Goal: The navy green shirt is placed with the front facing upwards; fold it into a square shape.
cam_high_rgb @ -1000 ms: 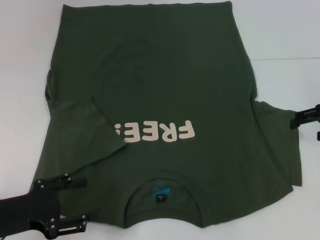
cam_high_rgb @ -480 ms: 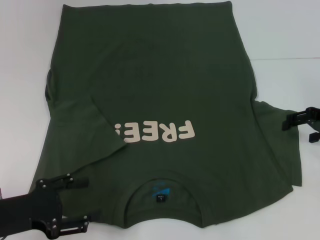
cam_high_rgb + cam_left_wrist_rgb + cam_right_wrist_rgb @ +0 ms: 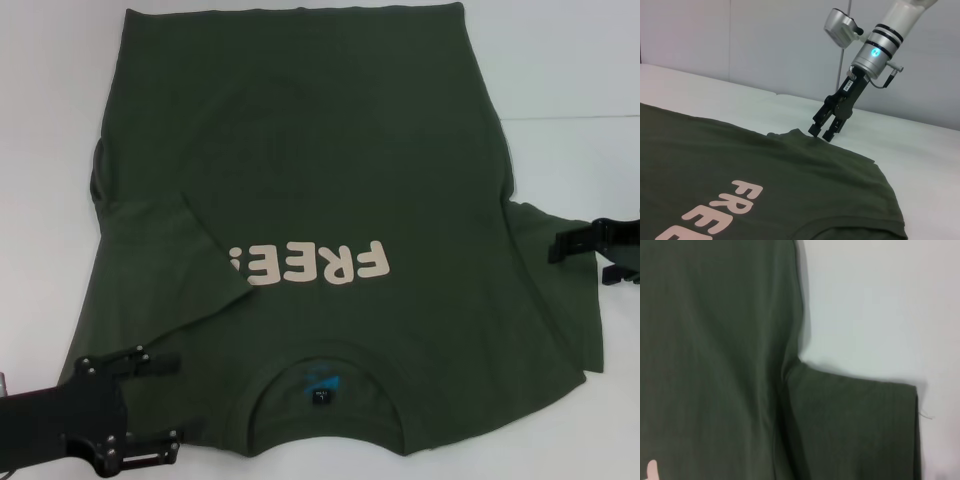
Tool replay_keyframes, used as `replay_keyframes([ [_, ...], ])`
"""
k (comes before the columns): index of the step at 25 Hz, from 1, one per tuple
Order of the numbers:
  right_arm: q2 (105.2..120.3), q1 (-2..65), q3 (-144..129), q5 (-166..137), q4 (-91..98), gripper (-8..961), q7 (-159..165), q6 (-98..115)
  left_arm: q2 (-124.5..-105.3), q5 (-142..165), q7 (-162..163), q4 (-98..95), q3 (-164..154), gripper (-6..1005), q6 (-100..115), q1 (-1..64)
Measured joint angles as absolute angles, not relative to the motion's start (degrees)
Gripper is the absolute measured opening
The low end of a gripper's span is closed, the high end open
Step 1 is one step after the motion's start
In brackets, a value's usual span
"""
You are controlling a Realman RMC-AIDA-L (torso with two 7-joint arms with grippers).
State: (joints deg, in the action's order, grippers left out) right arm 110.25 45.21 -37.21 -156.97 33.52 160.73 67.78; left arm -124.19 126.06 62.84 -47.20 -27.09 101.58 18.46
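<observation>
The shirt lies flat on the white table, front side up. It fills most of the middle of the table. Its collar is at 6 o'clock, close to the robot, and its bottom edge is far away at 12 o'clock. The cream "FREE!" word reads upside down from the robot's side. Inside the collar there is a small label with a bit of blue beside it.

The sleeve at 9 o'clock is folded in over the chest. Its corner covers the last mark of the word. The sleeve at 3 o'clock is spread out flat on the table.

The left tool is at 7 o'clock, over the shirt's shoulder next to the collar. Its two black fingers are spread apart and nothing is between them.

The right tool is at 3 o'clock, at the outer edge of the flat sleeve. In the left wrist view its tips point down and are right at a little raised bump of cloth on the sleeve edge. The two fingers are wide apart. They are not pinching the cloth.
</observation>
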Motion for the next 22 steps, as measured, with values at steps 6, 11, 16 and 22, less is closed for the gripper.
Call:
replay_keyframes([
  [6,110.41,45.3,-37.2,-157.0,33.4,919,160.7,67.4,-124.19,126.1,62.8,-47.2,-27.1,797,101.6,18.6],
  [11,110.65,45.3,-37.2,-157.0,33.3,918,160.7,67.4,-124.19,126.0,62.8,-47.2,-27.1,797,101.6,18.7],
  [16,110.83,45.3,-37.2,-157.0,33.3,918,160.7,67.2,-124.19,126.0,62.8,-47.2,-27.2,797,101.5,18.8],
  [22,111.10,45.4,-37.1,-157.0,33.3,917,160.7,67.0,-124.19,126.0,62.8,-47.2,-27.2,797,101.5,18.9],
])
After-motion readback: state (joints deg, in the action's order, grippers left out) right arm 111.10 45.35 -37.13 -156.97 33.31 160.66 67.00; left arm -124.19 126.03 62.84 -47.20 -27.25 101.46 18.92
